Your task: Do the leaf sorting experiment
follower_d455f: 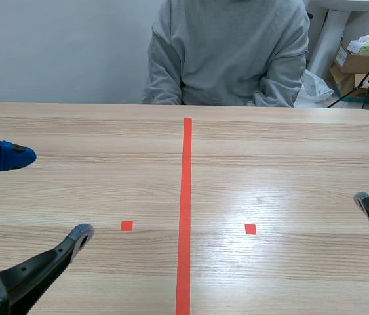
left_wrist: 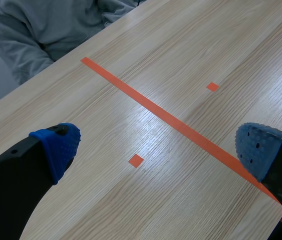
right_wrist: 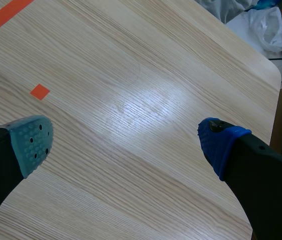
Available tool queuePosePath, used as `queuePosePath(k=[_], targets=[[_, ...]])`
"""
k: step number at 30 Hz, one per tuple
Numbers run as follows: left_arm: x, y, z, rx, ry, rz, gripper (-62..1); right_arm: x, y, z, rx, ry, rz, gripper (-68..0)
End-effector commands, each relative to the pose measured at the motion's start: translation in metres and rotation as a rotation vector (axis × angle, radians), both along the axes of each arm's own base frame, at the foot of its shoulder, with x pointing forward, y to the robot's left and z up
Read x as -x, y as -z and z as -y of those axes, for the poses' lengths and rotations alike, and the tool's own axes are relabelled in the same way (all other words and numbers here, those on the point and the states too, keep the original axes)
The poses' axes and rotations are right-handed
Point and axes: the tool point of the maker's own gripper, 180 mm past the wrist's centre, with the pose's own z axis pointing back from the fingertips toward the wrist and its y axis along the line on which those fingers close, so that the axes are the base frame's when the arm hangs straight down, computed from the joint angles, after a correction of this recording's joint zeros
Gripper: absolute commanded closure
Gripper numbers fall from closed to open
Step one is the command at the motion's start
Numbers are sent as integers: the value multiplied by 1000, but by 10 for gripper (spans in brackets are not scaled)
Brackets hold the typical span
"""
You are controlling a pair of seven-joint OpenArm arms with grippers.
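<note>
From where I stand there are no leaves to be seen, neither on the wooden surface (follower_d455f: 269, 151) nor in either gripper, so I'd say the sorting has not begun and all of it is left to do. The left gripper (left_wrist: 156, 150) hangs low over its half, fingers spread wide around nothing. The right gripper (right_wrist: 125, 142) does the same on its side. An orange-red line (follower_d455f: 185, 216) splits the surface, with a small square mark (follower_d455f: 126, 226) on one half and another (follower_d455f: 250, 229) on the other. A person (follower_d455f: 230, 52) in a grey sweatshirt sits across.

Person (follower_d455f: 227, 52) (grey sweatshirt) sits behind wooden table (follower_d455f: 289, 151).
</note>
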Motion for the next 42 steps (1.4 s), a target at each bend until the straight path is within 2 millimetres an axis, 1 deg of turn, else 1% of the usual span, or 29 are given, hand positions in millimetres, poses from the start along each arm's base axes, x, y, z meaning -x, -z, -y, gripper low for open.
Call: queuePosePath(k=[1, 2, 6, 42], targets=[[-1, -4, 1, 21, -4, 11, -623, -2, -4, -2, 13, -20, 16, -593], [-1, -4, 1, 20, -4, 11, -623, -3, -8, -5, 1, -31, 40, -593], [-1, -4, 1, 21, -4, 11, -623, -4, -12, -8, -12, -46, 61, -593], [0, -4, 1, 21, -2, 9, -623, -4, -10, -7, -5, -42, 49, -593]])
